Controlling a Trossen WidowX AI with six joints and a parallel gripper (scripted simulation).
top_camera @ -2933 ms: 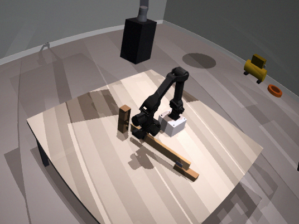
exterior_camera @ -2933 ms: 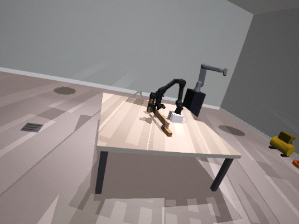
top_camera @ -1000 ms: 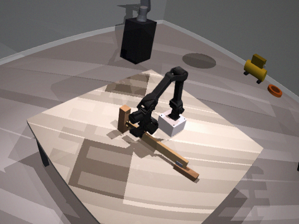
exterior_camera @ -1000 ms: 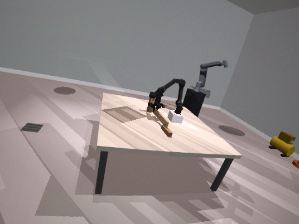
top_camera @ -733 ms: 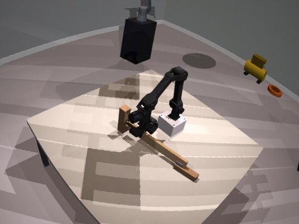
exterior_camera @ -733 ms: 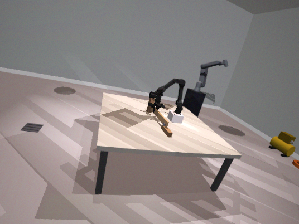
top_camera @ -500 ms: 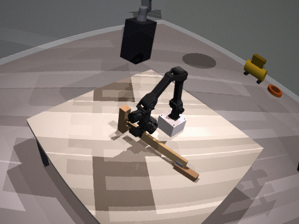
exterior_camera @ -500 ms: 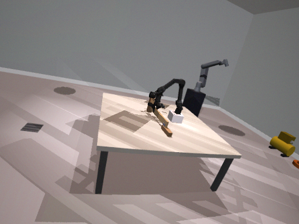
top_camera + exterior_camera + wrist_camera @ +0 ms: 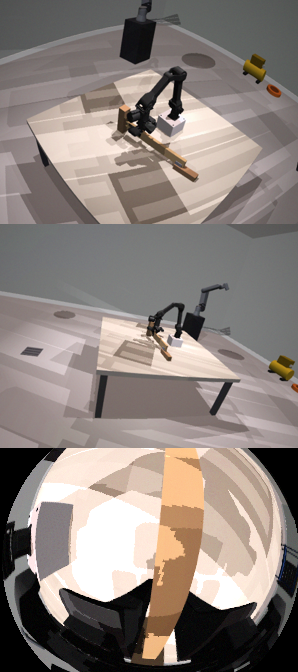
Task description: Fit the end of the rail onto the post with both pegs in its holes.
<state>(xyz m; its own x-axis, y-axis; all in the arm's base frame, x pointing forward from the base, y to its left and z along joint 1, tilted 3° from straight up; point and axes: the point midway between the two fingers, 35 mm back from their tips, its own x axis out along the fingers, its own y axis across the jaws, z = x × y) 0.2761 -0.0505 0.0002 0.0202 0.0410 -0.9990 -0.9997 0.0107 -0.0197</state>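
The long wooden rail [image 9: 158,145] [image 9: 160,341] [image 9: 181,548] slopes little, with its near part raised off the table and a shadow below it. Its far end sits at the small grey bracket [image 9: 178,164] on the low footboard block [image 9: 187,173] [image 9: 166,355]. The short wooden post [image 9: 122,120] [image 9: 149,332] stands upright at the rail's near end. My gripper [image 9: 143,132] [image 9: 155,331] [image 9: 161,584] is shut on the rail near that end. The rail's end is very close to the post; the arm partly hides it, and I cannot tell whether they touch or how far the pegs are in.
The arm's white base block [image 9: 171,123] [image 9: 175,341] [image 9: 53,534] stands beside the rail, on the side away from the front-left table edge. The wooden table [image 9: 222,167] [image 9: 194,363] carries everything. A black pedestal [image 9: 137,40] [image 9: 193,325] with another arm stands beyond the table.
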